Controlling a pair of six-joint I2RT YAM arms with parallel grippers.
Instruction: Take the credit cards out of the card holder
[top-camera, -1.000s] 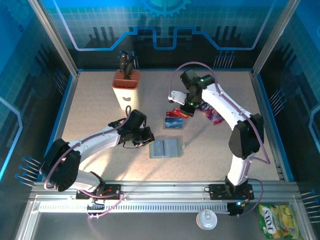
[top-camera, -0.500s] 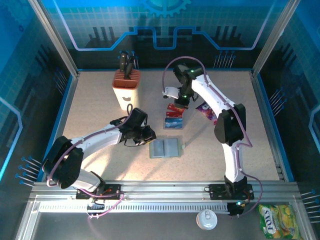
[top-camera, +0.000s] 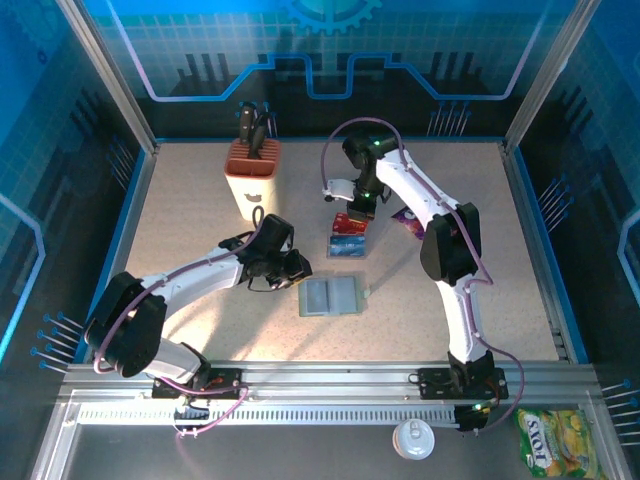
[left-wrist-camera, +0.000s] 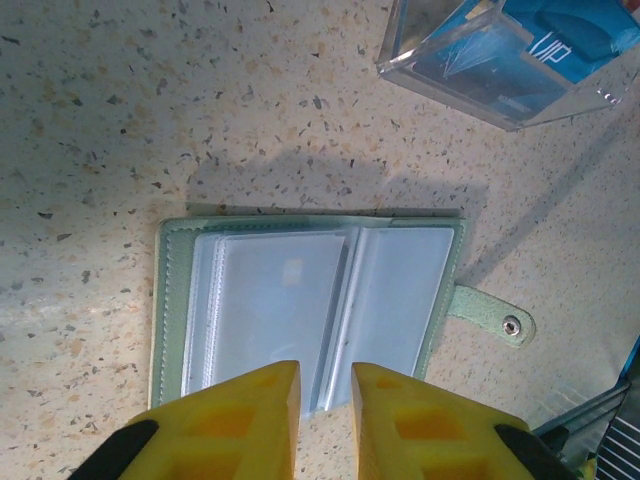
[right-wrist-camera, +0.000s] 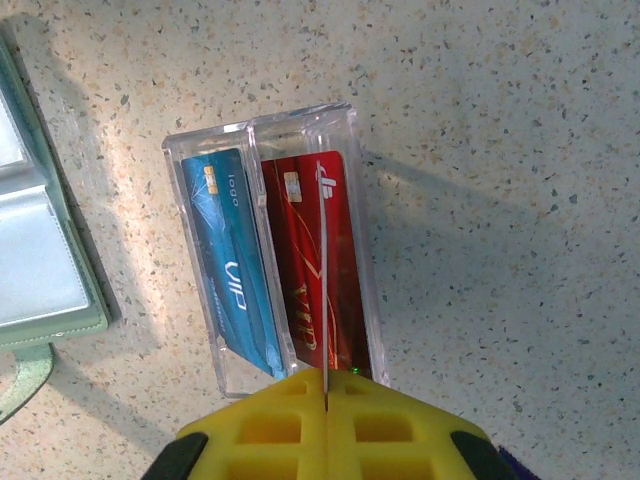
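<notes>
A small grey-green card holder (top-camera: 330, 296) lies open and flat on the speckled table (top-camera: 200, 220), its two panels spread and its snap tab (left-wrist-camera: 495, 318) sticking out to one side. Its clear plastic sleeves (left-wrist-camera: 270, 300) face up and look empty as far as the left wrist view shows, which suggests the task is close to done. The left gripper (left-wrist-camera: 325, 400) hovers at the holder's left side, its yellow fingers parted by a narrow gap and gripping nothing. It is probably placed there to steady the holder or to reach into the sleeves for another card. Just beyond the holder, on the side away from the arm bases, sits a clear tray (right-wrist-camera: 300, 125) with two slots. A blue card (right-wrist-camera: 225, 260) lies in the slot nearer the holder and a red card (right-wrist-camera: 295, 270) in the farther one. The right gripper (right-wrist-camera: 326, 385) hangs directly over that tray, fingers pressed together on a thin card (right-wrist-camera: 325, 300) seen edge-on, held upright above the slot with the red card. Holding it on edge likely lets it slide down between the tray walls; whether its lower edge already touches the tray cannot be told. Farther from the holder, toward the back left, stands a knife block (top-camera: 250, 172), well apart from the work.
</notes>
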